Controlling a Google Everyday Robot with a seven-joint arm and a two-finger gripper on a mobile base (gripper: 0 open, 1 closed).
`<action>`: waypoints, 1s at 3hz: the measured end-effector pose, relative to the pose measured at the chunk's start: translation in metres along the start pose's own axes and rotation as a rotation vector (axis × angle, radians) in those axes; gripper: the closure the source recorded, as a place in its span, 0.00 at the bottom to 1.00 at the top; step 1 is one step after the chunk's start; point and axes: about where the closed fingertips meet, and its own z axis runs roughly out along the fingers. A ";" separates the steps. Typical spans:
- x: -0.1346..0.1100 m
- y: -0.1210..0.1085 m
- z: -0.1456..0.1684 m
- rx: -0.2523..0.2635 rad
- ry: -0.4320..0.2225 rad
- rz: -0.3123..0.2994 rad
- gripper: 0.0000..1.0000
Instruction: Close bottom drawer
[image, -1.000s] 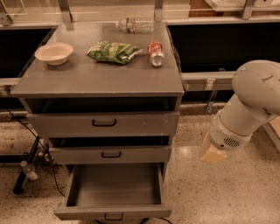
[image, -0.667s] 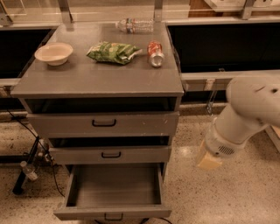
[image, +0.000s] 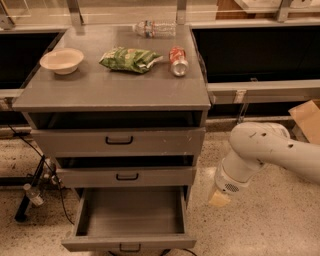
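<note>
The bottom drawer (image: 131, 217) of the grey cabinet (image: 112, 90) stands pulled far out, and its grey box is empty. Its shallow front panel (image: 80, 244) with a small black bar handle (image: 130, 247) sits at the lower edge of the view. The two drawers above are each out a little. My white arm (image: 265, 152) reaches in from the right. My gripper (image: 219, 198) shows as a tan tip low beside the cabinet's right side, just right of the open drawer and apart from it.
On the cabinet top lie a beige bowl (image: 62, 60), a green chip bag (image: 129, 59), a red can (image: 177, 61) on its side and a plastic bottle (image: 154, 28). Black cables and a stand (image: 31, 192) sit on the floor at left. A cardboard box (image: 306, 119) is at right.
My arm has swung left and lower, bringing the gripper closer to the cabinet's lower right side. The drawers have not moved.
</note>
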 end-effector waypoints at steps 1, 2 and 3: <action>0.001 0.000 0.002 0.000 -0.006 0.004 1.00; 0.012 -0.001 0.025 0.000 -0.070 0.055 1.00; 0.029 0.018 0.100 -0.013 -0.089 0.107 1.00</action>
